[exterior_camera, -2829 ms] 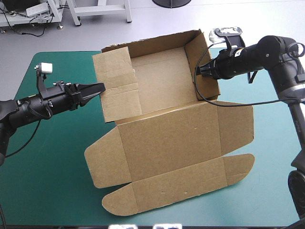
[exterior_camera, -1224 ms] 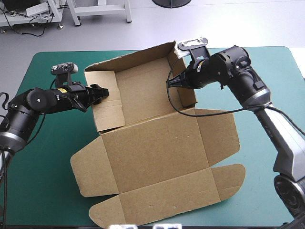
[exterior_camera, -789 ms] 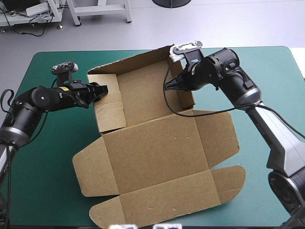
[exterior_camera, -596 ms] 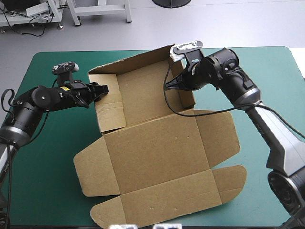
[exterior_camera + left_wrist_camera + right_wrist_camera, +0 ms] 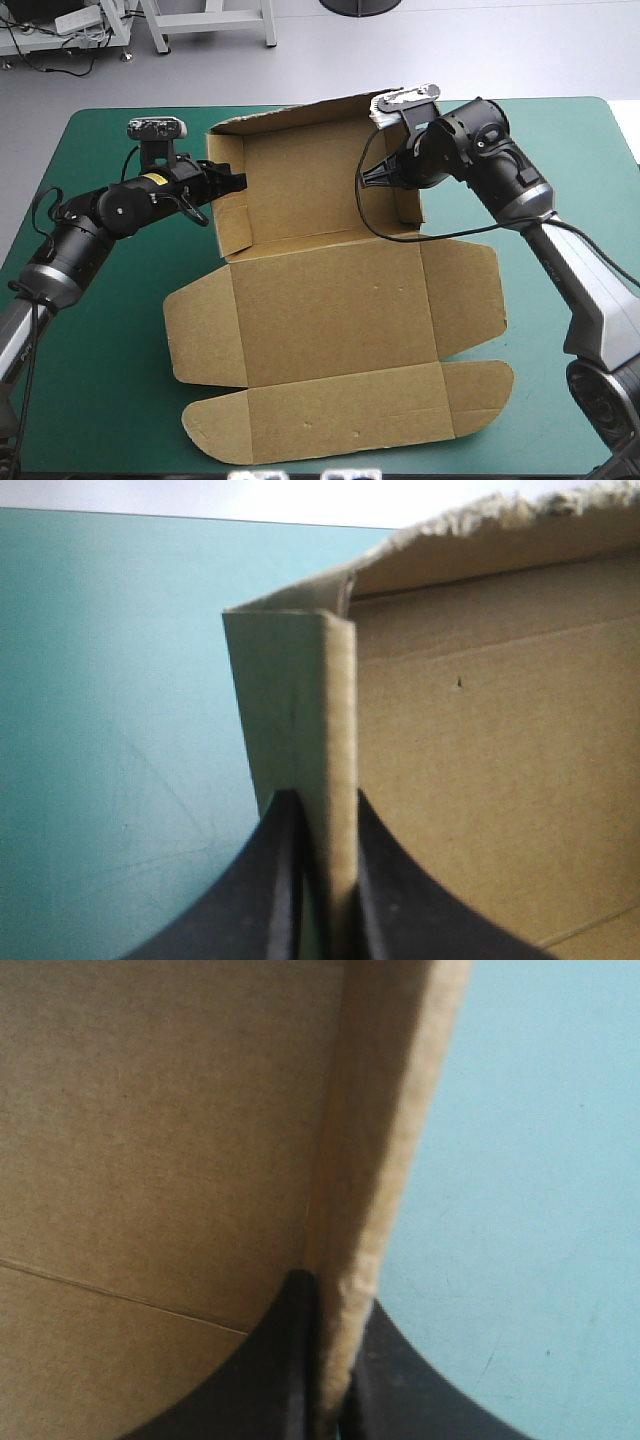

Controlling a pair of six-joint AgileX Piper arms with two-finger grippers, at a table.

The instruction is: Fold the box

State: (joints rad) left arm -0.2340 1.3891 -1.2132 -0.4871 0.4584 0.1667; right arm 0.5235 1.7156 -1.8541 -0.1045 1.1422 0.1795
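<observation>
Above teal-green cover (image 5: pixel 105 340), left end effector (image 5: pixel 233 182) and right end effector (image 5: pixel 367 177) pinch the box (image 5: pixel 330 310).

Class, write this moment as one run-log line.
left tool: shut on box left wall | right tool: shut on box right wall | lid: flat

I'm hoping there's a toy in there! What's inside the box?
Nothing shows inside the box: only its bare brown floor between the raised walls. The left gripper and right gripper pinch the side walls. The right gripper hides a little floor beside its wall.
</observation>
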